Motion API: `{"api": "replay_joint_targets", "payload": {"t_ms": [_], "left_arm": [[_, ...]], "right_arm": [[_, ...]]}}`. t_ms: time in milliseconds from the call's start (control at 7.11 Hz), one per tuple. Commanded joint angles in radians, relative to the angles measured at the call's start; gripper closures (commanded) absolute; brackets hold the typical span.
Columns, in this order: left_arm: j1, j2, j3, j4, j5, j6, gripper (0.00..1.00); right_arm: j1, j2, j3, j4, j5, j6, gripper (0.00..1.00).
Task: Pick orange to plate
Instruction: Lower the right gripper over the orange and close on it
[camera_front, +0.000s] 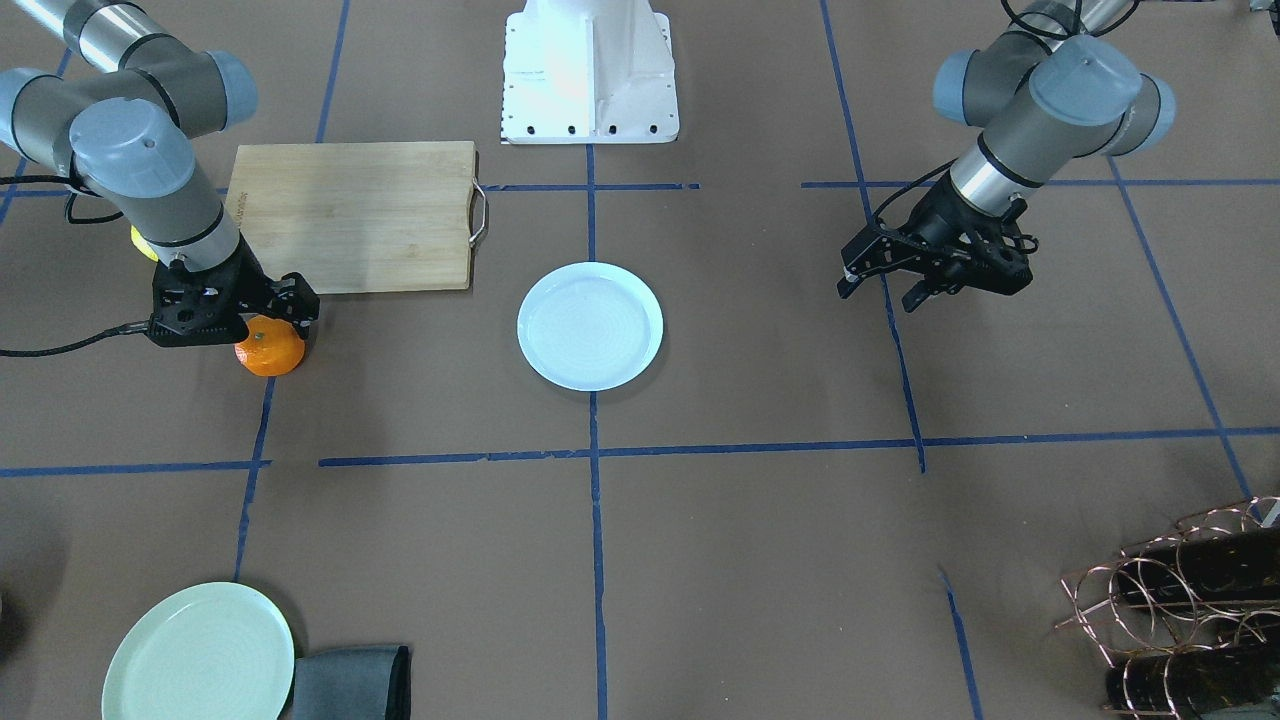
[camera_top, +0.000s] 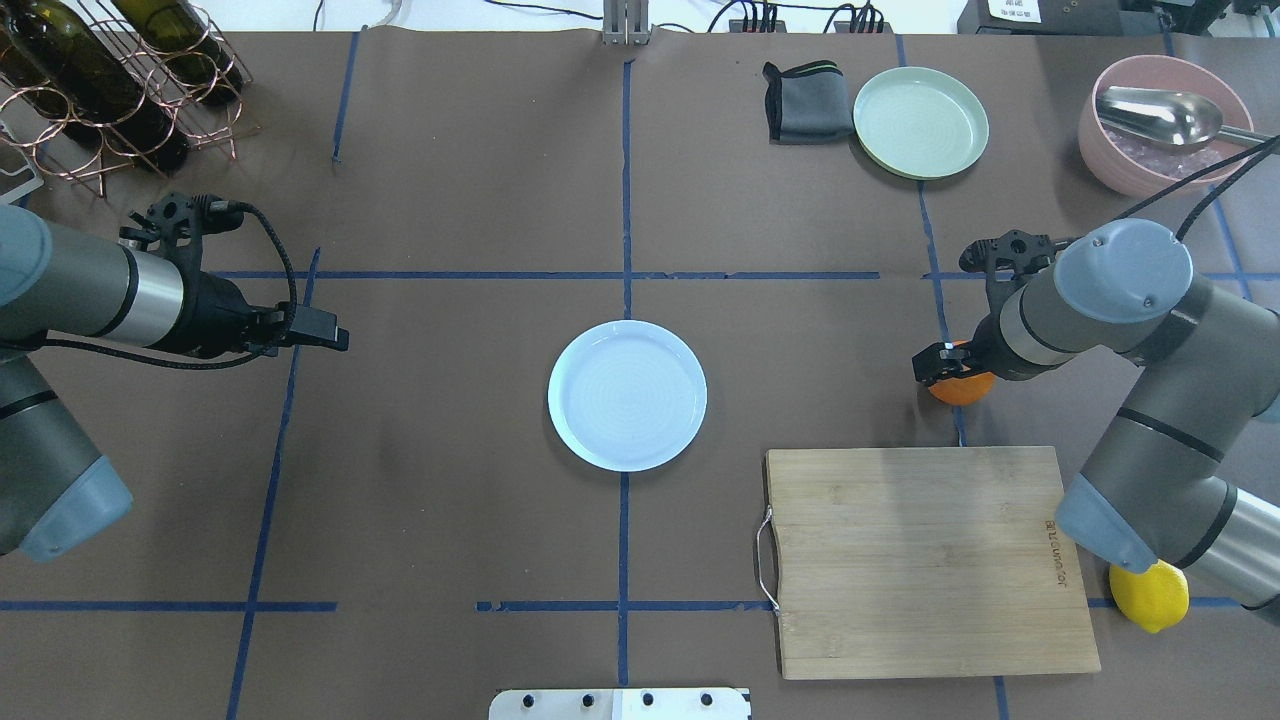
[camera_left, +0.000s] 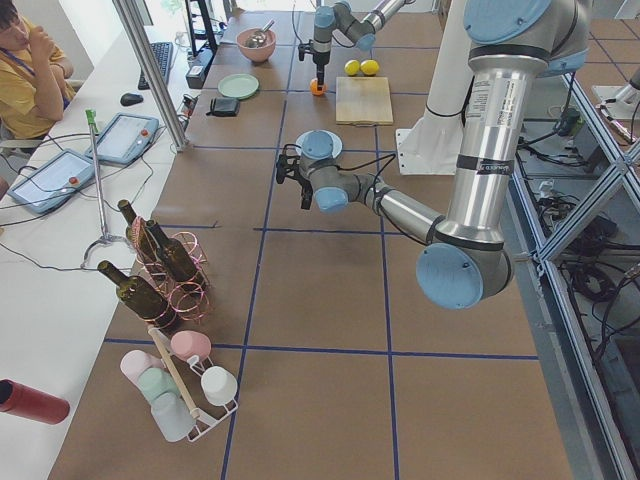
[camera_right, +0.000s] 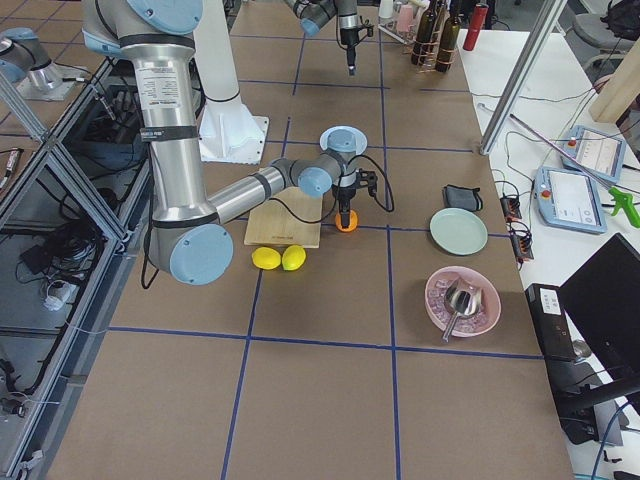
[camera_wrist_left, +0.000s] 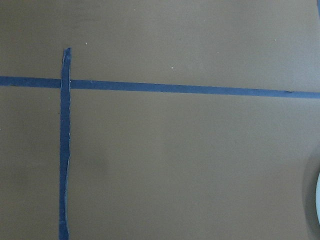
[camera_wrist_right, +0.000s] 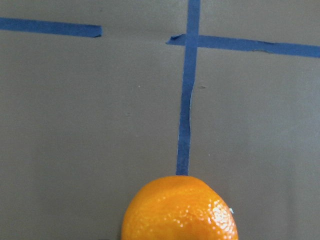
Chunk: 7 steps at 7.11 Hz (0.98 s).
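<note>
Right jaws are down low at the orange (camera_front: 272, 352), which rests on the tabletop (camera_front: 760, 540) just off the near corner of the cutting board (camera_front: 355, 215), right on a blue tape line (camera_wrist_right: 184, 120). From the front camera the black fingers (camera_front: 296, 300) reach down around the top of the fruit, but they cover the contact. The wrist camera shows only the orange at the bottom of its frame, with no fingers in it. So I cannot tell whether the right jaws have clamped the fruit or merely stand around it. I judge this to be the grasp step, with the carry not yet begun. Next I would want a firm squeeze on the widest part of the fruit and then a straight lift. After that comes a sideways move toward the middle of the table, since a round fruit could roll out of a shallow or off-centre pinch. Farther along that path the pale plate (camera_front: 590, 325) lies bare at the table's centre, well apart from the orange, with nothing between them. Beyond it, the left jaws hang above the tabletop on the other side, spread open and holding nothing. They are well clear of the plate, so I would leave that arm parked.
</note>
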Motion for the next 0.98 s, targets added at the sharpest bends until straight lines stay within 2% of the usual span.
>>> {"api": "replay_joint_targets", "payload": {"t_ms": [0, 281, 422, 562, 703, 844], "left_arm": [[0.0, -0.002, -0.001, 0.0, 0.001, -0.002, 0.0], [-0.001, -0.001, -0.003, 0.0, 0.001, -0.002, 0.0], [0.0, -0.002, -0.003, 0.0, 0.001, -0.002, 0.0], [-0.001, -0.004, -0.003, 0.0, 0.001, -0.002, 0.0], [-0.001, -0.004, -0.004, 0.0, 0.001, -0.002, 0.0], [-0.001, -0.005, -0.004, 0.0, 0.001, -0.002, 0.0]], "right_arm": [[-0.006, 0.021, -0.036, 0.001, -0.001, -0.004, 0.0], [-0.006, 0.046, -0.07, 0.001, -0.004, -0.014, 0.01], [-0.006, 0.047, -0.066, 0.002, -0.004, -0.026, 0.12], [-0.003, 0.046, -0.063, 0.002, -0.004, -0.034, 0.36], [0.0, 0.043, -0.046, 0.002, 0.001, -0.034, 0.7], [0.0, 0.046, 0.009, -0.009, 0.004, -0.027, 0.97]]}}
